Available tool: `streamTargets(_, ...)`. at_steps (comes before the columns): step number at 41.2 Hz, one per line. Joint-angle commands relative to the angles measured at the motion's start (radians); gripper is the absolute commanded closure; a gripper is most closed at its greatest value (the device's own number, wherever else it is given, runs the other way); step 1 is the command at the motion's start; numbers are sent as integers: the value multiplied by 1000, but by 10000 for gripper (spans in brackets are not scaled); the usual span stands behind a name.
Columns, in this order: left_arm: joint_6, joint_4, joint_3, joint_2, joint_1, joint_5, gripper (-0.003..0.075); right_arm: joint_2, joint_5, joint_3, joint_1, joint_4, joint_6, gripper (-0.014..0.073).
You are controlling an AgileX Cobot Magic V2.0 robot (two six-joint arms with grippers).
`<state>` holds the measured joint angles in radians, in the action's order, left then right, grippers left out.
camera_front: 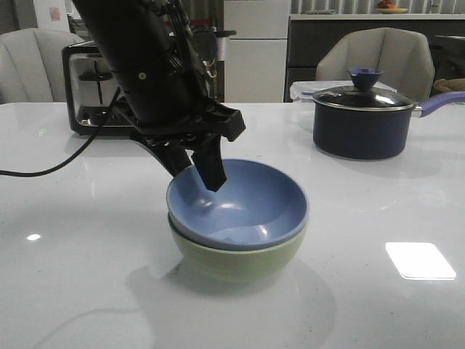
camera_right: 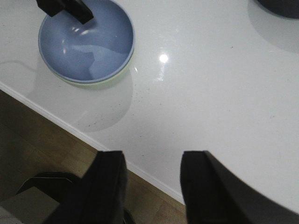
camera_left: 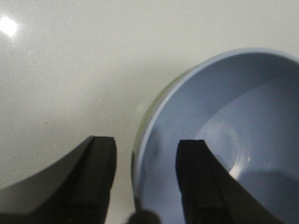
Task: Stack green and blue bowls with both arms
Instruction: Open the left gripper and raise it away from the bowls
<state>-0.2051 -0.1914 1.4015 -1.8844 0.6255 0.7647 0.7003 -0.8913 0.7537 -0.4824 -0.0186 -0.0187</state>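
The dusty blue bowl [camera_front: 247, 203] sits nested inside the sage green bowl [camera_front: 240, 258] at the middle of the white table. My left gripper [camera_front: 195, 174] is open and straddles the blue bowl's back-left rim, one finger inside and one outside. In the left wrist view my left gripper [camera_left: 146, 142] spans the rim of the blue bowl [camera_left: 243, 107], with a sliver of the green bowl [camera_left: 140, 128] beneath. My right gripper [camera_right: 152, 156] is open and empty over the table's front edge, away from the blue bowl [camera_right: 86, 44]. It does not show in the front view.
A dark saucepan [camera_front: 363, 120] with a purple handle stands at the back right, with a clear lidded container [camera_front: 301, 91] behind it. A toaster [camera_front: 91, 87] stands at the back left and my left arm's black cable [camera_front: 58, 163] trails leftward. The table's front edge [camera_right: 70, 126] borders wooden floor.
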Motion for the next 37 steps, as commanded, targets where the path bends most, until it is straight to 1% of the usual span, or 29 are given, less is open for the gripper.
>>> streamTargets(1,10,9,28,101,7,-40,295,-2,60,27,0,7,-2,189)
streamTargets(8,10,49,24,232,7,-33,295,-2,60,27,0,7,-2,189)
streamTargets(15,10,49,-49,399,23,-55,295,-2,60,27,0,7,-2,189)
streamTargets(26,3,51,-262,697,64,-66,295,-2,60,27,0,7,-2,189)
streamTargets(37,3,63,-519,990,68,-66,295,-2,60,27,0,7,-2,189)
